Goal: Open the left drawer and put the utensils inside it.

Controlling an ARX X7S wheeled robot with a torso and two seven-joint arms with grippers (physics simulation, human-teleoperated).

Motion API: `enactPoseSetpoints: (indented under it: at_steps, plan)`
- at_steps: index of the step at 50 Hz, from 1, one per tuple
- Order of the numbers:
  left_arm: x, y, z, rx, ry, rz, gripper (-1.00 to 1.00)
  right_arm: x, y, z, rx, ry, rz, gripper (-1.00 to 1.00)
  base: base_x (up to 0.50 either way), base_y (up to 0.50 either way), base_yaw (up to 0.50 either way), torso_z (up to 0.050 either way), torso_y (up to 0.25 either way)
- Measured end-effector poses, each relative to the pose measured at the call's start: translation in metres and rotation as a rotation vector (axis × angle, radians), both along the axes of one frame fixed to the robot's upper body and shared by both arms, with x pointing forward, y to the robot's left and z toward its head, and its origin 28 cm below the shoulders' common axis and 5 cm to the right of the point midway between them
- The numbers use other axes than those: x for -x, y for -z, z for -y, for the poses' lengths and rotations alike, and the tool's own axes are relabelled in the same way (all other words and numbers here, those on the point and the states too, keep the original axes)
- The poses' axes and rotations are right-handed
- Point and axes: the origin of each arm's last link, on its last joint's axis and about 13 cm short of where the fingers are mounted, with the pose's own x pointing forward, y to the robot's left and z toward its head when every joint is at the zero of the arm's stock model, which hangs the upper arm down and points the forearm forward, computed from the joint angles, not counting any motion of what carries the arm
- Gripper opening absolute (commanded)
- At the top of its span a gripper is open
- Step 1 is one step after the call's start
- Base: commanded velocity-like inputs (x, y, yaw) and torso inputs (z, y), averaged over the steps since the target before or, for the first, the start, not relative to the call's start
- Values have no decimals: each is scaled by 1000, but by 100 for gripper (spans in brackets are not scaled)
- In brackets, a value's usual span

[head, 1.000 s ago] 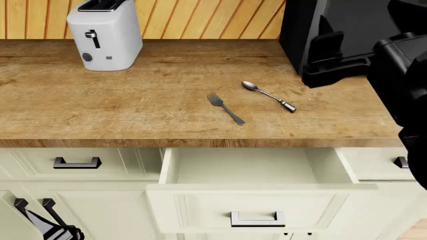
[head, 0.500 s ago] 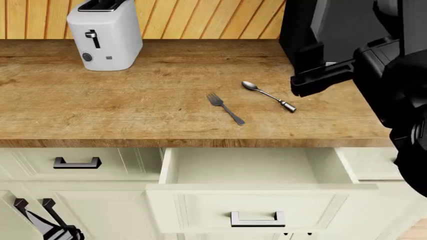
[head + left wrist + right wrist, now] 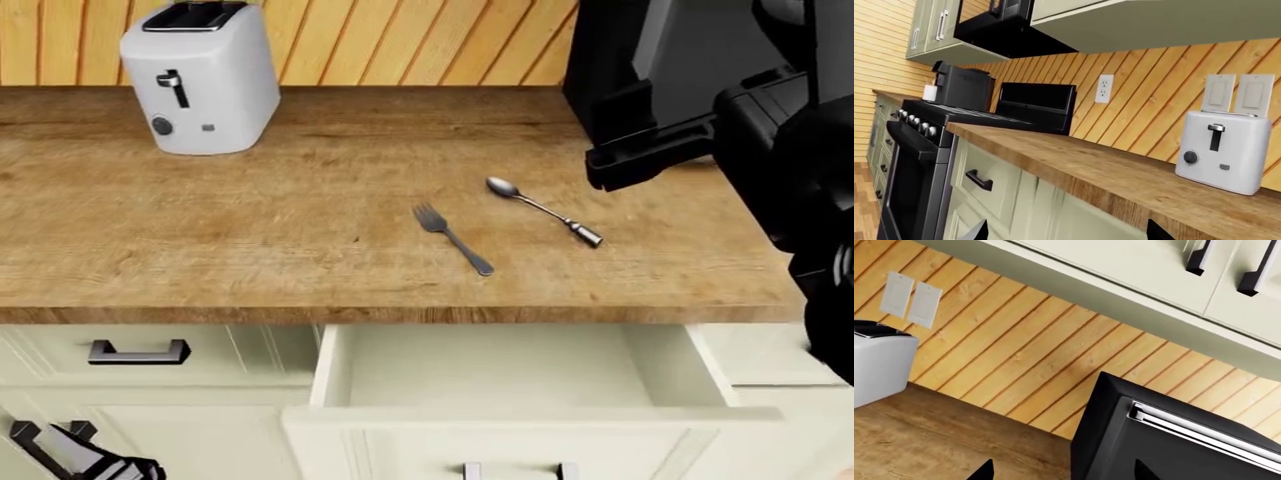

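Observation:
On the wooden counter (image 3: 267, 230) lie the utensils: a silver fork (image 3: 454, 240) and, to its right, a silver spoon (image 3: 543, 211) with a darker handle end. Below them the cream drawer (image 3: 521, 365) stands pulled open with nothing inside; its black handle (image 3: 514, 470) shows at the picture's bottom edge. My right gripper (image 3: 617, 170) hovers above the counter just right of the spoon, touching nothing. In the right wrist view the right gripper (image 3: 1064, 472) is open. My left gripper (image 3: 94, 462) hangs low beside the cabinet fronts. It (image 3: 1067, 235) is open too.
A white toaster (image 3: 200, 85) stands at the counter's back left. A black appliance (image 3: 627, 60) fills the back right, behind my right arm. A shut drawer with a black handle (image 3: 140, 351) sits left of the open one. A black stove (image 3: 921, 125) adjoins the counter's end.
My right arm has moved left, bringing its gripper closer to the spoon. The head view has shifted, so the counter and drawer sit lower in the picture. Fork and spoon have not moved.

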Motion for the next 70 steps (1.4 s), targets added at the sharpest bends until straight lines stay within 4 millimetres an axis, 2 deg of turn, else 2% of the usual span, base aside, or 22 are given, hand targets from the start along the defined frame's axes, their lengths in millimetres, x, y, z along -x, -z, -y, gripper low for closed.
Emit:
enactPoseSetpoints:
  at_steps: [58,70]
  plan:
    - [1,-1,0,-1,-15,-8,100,-2,2,4,-5,10,-3,100,145,0,0,0,0]
    - [1,0,0,-1,-14,-9,100,-11,-1,5,-40,19,-39,100,0,0,0,0,0]
